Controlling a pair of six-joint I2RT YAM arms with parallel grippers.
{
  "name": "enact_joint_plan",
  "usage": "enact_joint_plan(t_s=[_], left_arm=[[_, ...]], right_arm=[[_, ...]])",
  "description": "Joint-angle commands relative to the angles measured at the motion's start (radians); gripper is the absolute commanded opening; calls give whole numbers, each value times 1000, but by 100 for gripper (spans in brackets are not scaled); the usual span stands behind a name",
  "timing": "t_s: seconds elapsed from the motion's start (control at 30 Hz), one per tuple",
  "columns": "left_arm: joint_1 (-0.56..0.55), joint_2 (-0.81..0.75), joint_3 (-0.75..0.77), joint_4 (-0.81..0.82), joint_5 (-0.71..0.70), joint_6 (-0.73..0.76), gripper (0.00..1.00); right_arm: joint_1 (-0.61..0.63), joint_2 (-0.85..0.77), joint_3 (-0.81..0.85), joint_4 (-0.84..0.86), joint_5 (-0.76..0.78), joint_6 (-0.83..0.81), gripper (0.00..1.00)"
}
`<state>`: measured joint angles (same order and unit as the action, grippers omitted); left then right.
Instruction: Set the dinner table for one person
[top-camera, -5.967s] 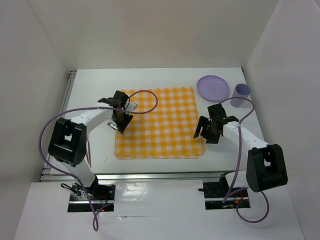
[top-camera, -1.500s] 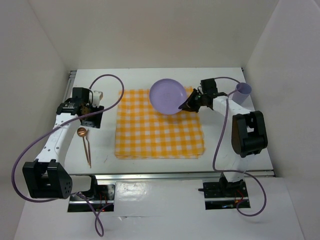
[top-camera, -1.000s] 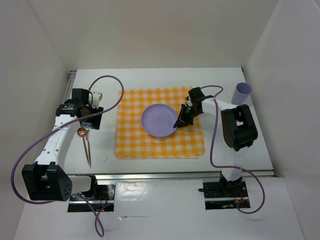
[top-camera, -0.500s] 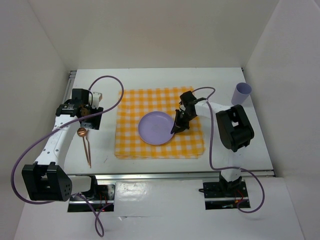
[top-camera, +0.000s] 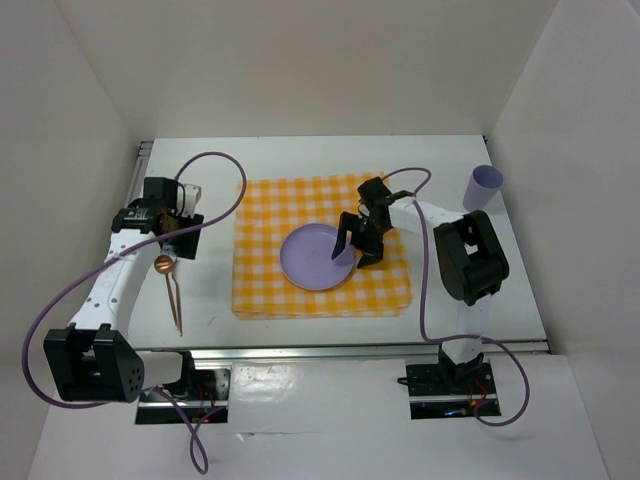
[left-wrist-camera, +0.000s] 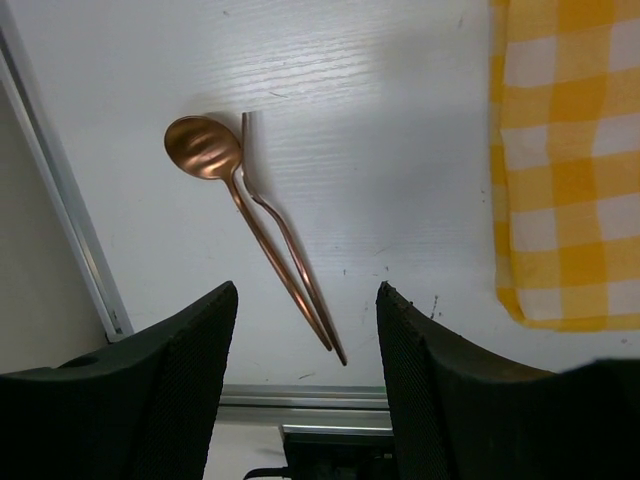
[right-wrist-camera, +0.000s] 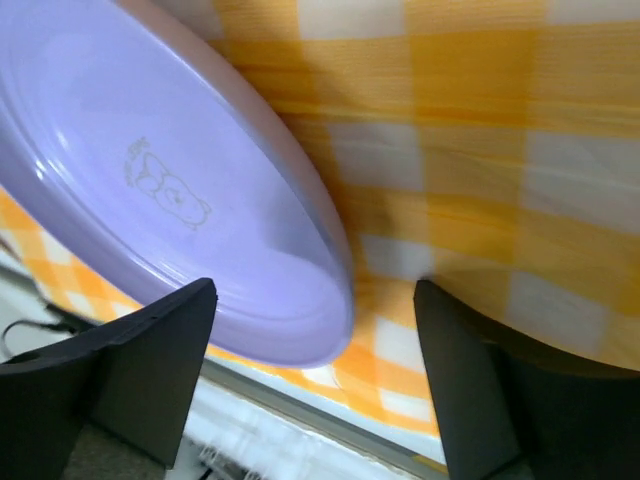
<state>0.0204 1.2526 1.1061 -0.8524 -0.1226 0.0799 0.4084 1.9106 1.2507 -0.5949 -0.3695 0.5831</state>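
Note:
A lilac plate (top-camera: 316, 258) lies flat on the orange-and-white checked cloth (top-camera: 270, 215) in the middle of the white dinner table (top-camera: 470, 290). My right gripper (top-camera: 357, 246) is open, its fingers on either side of the plate's right rim (right-wrist-camera: 180, 200) without pinching it. My left gripper (top-camera: 172, 238) is open and empty above a copper spoon (left-wrist-camera: 200, 150) and a second thin copper utensil (left-wrist-camera: 275, 225), which lie side by side on the bare table left of the cloth. A lilac cup (top-camera: 484, 187) stands at the far right.
A metal rail (left-wrist-camera: 60, 220) runs along the table's left edge, close to the spoon. The cloth's left edge (left-wrist-camera: 570, 150) shows in the left wrist view. White walls enclose the table on three sides.
My right gripper carried the plate from the cloth's far edge down to its middle, set it flat and opened. The left arm has moved up and left to over the utensils.

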Motion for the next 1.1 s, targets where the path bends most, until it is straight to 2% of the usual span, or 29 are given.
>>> enact_joint_plan(t_s=[0.0, 0.07, 0.1, 0.23, 0.3, 0.43, 0.53, 0.73, 0.8, 0.97, 1.07], left_arm=[[15, -1, -3, 13, -61, 11, 65], [27, 25, 6, 22, -90, 11, 65], [44, 42, 6, 23, -91, 11, 65], [108, 103, -14, 62, -101, 63, 67], [136, 142, -14, 73, -123, 83, 64], [234, 228, 9, 73, -114, 123, 52], [253, 266, 55, 46, -68, 112, 51], [253, 313, 3, 87, -115, 109, 51], [277, 336, -37, 101, -115, 119, 47], [332, 386, -60, 121, -31, 143, 45], [346, 439, -37, 112, 17, 162, 38]], right_arm=[[9, -103, 58, -86, 121, -17, 89], [30, -137, 91, -108, 144, -17, 90], [44, -171, 101, -108, 153, -17, 96], [87, -229, 124, -117, 155, -6, 99], [112, -245, 147, -131, 188, 6, 99], [144, -320, 122, -131, 244, 6, 99], [153, -349, 122, -121, 253, 6, 99], [153, -338, 214, -180, 253, -58, 98], [153, -329, 239, -192, 227, -58, 96], [162, -295, 268, -192, 218, -45, 92], [188, -286, 289, -181, 199, -8, 91]])
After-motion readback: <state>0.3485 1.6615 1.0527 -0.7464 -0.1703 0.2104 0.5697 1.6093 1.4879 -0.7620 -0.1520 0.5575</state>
